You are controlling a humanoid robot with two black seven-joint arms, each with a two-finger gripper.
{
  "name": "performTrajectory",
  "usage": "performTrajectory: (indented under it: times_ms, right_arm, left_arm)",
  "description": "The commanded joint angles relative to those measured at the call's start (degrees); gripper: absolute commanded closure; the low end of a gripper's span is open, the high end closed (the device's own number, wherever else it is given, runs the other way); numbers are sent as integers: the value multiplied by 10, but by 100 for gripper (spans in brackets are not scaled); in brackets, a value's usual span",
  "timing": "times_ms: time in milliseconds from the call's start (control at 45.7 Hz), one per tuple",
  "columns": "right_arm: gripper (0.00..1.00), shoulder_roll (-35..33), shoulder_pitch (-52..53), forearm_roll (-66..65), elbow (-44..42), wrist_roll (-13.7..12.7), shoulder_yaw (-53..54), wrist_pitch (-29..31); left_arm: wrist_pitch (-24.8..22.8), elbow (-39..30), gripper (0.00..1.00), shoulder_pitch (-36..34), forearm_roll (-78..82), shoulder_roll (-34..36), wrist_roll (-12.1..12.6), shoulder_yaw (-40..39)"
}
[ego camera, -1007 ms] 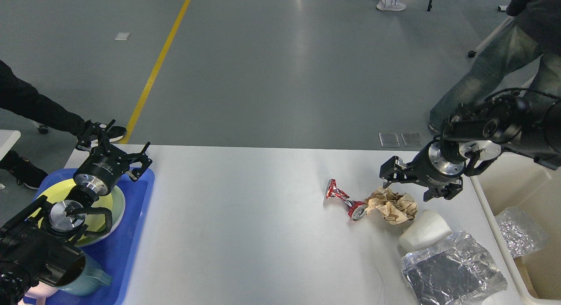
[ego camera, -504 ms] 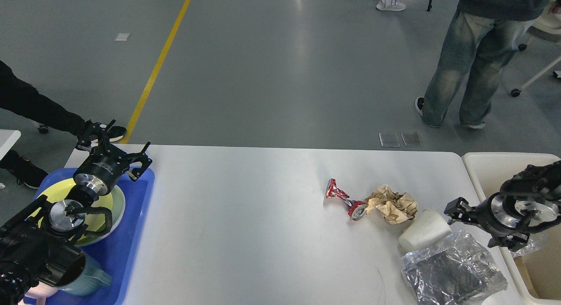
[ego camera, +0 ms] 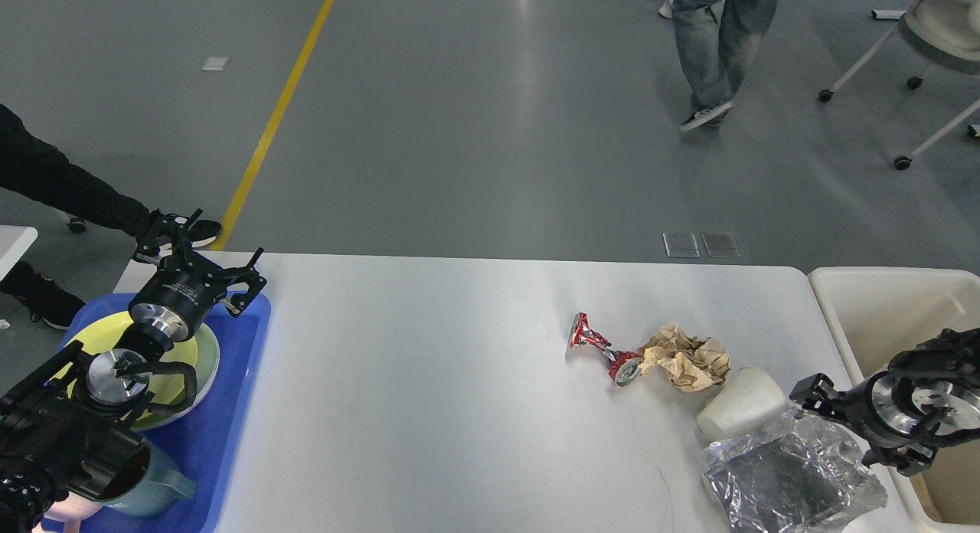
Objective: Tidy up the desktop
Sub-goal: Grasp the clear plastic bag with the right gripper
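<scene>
The right gripper [ego camera: 823, 410], fingers spread and empty, hangs just over the crumpled silver foil bag [ego camera: 792, 479] on the white rectangular table [ego camera: 429, 395] beside the cream plastic bin [ego camera: 880, 303], seemingly placed to grasp it, while the left gripper [ego camera: 200, 253] idles, fingers wide, above the blue plastic tray [ego camera: 230, 410].

1. I see a smooth grey floor [ego camera: 490, 119] with soft glare from overhead light.
2. A yellow line [ego camera: 276, 119] runs diagonally across it.
3. A white wheeled chair [ego camera: 930, 27] stands far right.
4. Two clear floor plates [ego camera: 700, 244] lie side by side.
</scene>
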Motion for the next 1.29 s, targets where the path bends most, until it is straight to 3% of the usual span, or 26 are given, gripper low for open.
performTrajectory:
  times_ms: [0,263,438,985,1270]
  right_arm:
    - [0,-5,4,-3,7,0,-7,-1]
    - [0,-60,38,-6,53,0,-7,9]
    - [0,-84,51,-6,72,0,-6,46]
    - [0,-83,-2,-6,69,0,1,57]
    - [4,-82,-48,-7,64,1,37,33]
  left_arm:
    - [0,0,4,0,0,0,0,0]
    - [0,0,4,0,0,0,0,0]
    - [0,0,4,0,0,1,0,0]
    - [0,0,4,0,0,1,0,0]
    - [0,0,4,0,0,1,0,0]
